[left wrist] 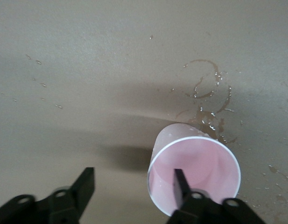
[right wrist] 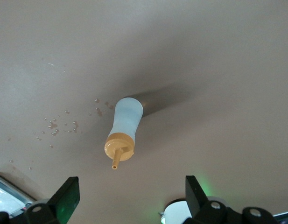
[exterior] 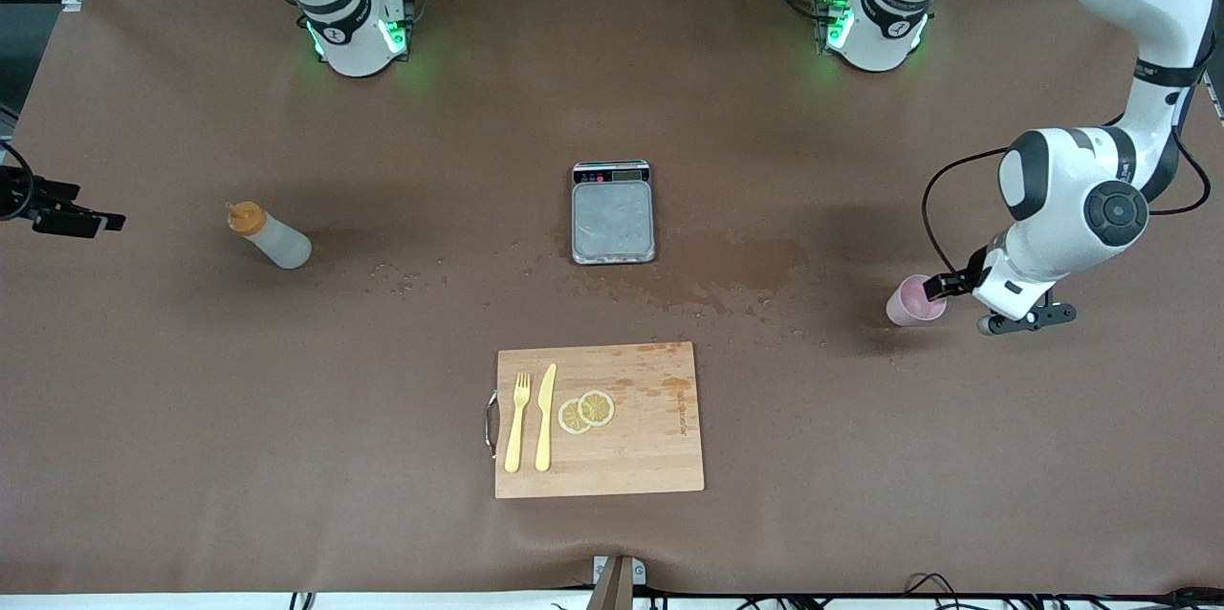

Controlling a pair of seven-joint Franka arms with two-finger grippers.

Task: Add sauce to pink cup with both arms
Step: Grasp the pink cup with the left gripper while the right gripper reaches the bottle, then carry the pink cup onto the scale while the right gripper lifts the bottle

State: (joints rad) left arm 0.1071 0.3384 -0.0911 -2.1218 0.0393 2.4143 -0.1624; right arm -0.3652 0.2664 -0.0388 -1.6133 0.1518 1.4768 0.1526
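The pink cup (exterior: 913, 300) stands upright on the table toward the left arm's end, and nothing shows inside it. My left gripper (exterior: 943, 288) is low at the cup and open. In the left wrist view (left wrist: 133, 186) one finger (left wrist: 180, 184) is inside the cup (left wrist: 204, 158) and the other is outside, with the cup's wall between them. The sauce bottle (exterior: 270, 235) stands upright toward the right arm's end, its orange cap on top. My right gripper (right wrist: 129, 196) is open and empty, high over the table above the bottle (right wrist: 125, 122). It is partly in the front view.
A kitchen scale (exterior: 613, 213) sits mid-table. A wooden cutting board (exterior: 650, 457), nearer the front camera, carries a fork (exterior: 517, 421), a knife (exterior: 546, 417) and lemon slices (exterior: 586, 411). Wet stains (exterior: 727, 280) lie between the scale and the cup. My right gripper (exterior: 57, 208) juts in at the table's edge.
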